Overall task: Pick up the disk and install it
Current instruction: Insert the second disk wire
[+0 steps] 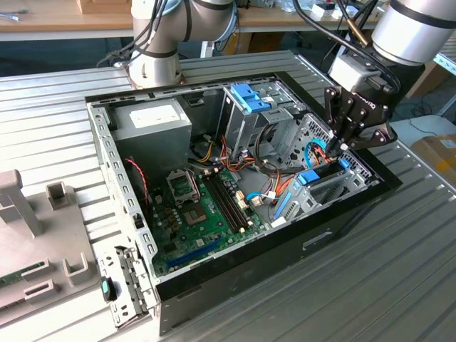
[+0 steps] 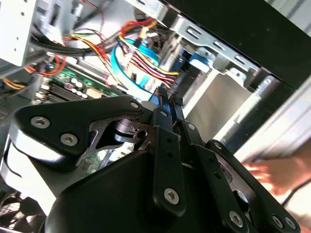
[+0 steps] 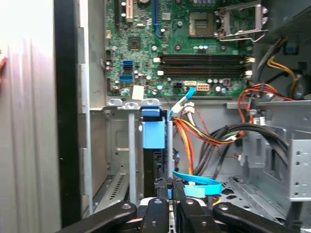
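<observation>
The disk (image 1: 312, 177), a dark drive in a light-blue carrier, stands on edge in the drive bay at the case's corner on the exterior view's right. In the first wrist view its blue tab (image 3: 153, 132) shows, with the dark drive body running back toward the fingers. My gripper (image 1: 340, 147) hangs just above the disk's outer end, fingers pressed together with nothing visible between them. Both wrist views show the shut black fingertips (image 2: 166, 97) (image 3: 167, 183) over the bay. I cannot tell whether they touch the disk.
The open computer case (image 1: 107, 153) lies on a ribbed metal table. It holds a green motherboard (image 1: 206, 206), a power supply (image 1: 153, 117), a tall drive cage (image 1: 246, 114) with a blue-tabbed bracket, and loose orange, black and blue cables (image 3: 204, 131). A grey fixture (image 1: 21, 206) stands at the exterior view's left.
</observation>
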Motion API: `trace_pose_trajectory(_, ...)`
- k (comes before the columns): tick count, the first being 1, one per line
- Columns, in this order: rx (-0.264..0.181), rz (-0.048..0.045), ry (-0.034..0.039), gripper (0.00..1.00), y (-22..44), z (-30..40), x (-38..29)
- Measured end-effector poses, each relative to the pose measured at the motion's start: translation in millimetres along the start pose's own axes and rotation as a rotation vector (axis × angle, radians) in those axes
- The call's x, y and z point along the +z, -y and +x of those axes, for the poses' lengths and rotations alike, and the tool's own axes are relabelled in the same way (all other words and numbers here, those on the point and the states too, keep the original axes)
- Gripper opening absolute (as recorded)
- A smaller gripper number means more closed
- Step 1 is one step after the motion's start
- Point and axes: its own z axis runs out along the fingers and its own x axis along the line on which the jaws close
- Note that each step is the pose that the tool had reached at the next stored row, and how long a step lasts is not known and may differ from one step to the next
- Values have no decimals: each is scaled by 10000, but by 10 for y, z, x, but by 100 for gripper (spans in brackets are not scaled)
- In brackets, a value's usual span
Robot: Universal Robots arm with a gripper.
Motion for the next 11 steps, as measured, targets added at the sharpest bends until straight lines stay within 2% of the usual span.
trace_pose_trajectory(1,-21,1,-125,16,0,-1,1)
trace_pose_trajectory(2,-21,2,-128,16,0,-1,1)
trace_pose_trajectory(3,-20,2,-81,16,0,-1,0)
trace_pose_trajectory(5,-18,1,-66,16,-7,-1,1)
trace_pose_trajectory(7,-20,14,-68,16,-46,1,1)
trace_pose_trajectory(9,-29,17,-74,16,-50,5,23)
trace_pose_trajectory(11,-63,18,-122,16,-51,7,50)
